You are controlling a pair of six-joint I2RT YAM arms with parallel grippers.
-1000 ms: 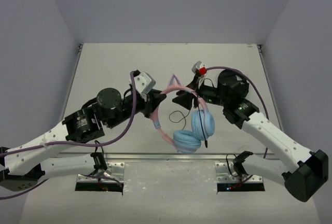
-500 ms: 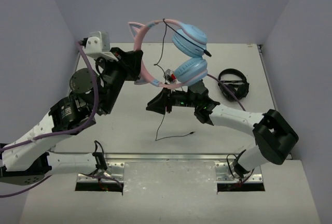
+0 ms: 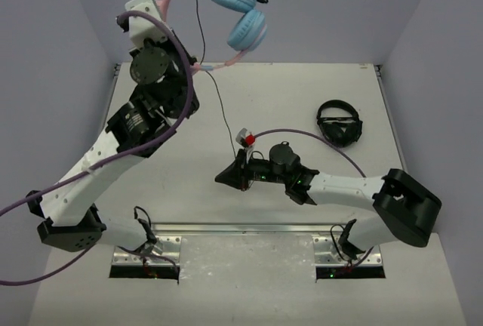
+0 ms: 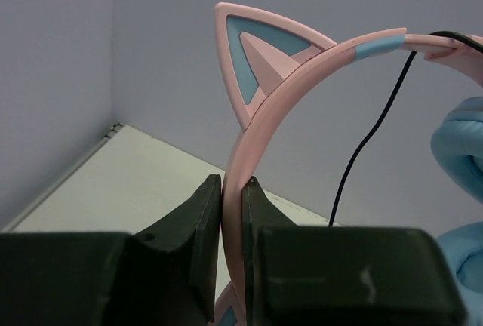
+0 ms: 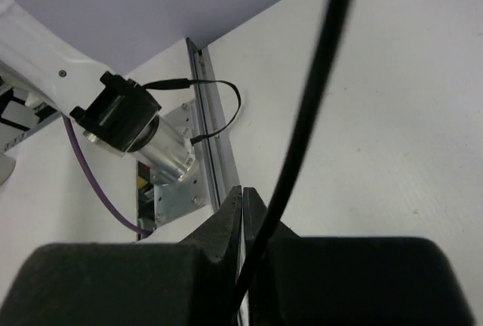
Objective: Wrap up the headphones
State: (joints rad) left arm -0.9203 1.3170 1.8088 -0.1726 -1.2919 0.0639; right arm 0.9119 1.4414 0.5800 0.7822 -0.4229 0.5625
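Observation:
The headphones (image 3: 240,10) hang high above the table's back left, with a pink cat-ear headband (image 4: 260,126) and light blue earcups (image 4: 462,145). My left gripper (image 4: 233,188) is shut on the headband just below one cat ear. The thin black cable (image 3: 219,111) runs from the headband down across the table to my right gripper (image 3: 221,178), low over the table's near middle. In the right wrist view that gripper (image 5: 242,192) is shut on the cable (image 5: 313,92), which passes between its closed jaws.
All-black headphones (image 3: 339,124) lie on the table at the right. A metal rail (image 5: 211,141) and the left arm's base motor (image 5: 124,118) sit at the near edge, just beyond my right gripper. Walls enclose the table on three sides.
My left arm has lifted the headphones higher and toward the back left. My right gripper has dropped toward the table's near side and shut on the cable, which now runs stretched between the two.

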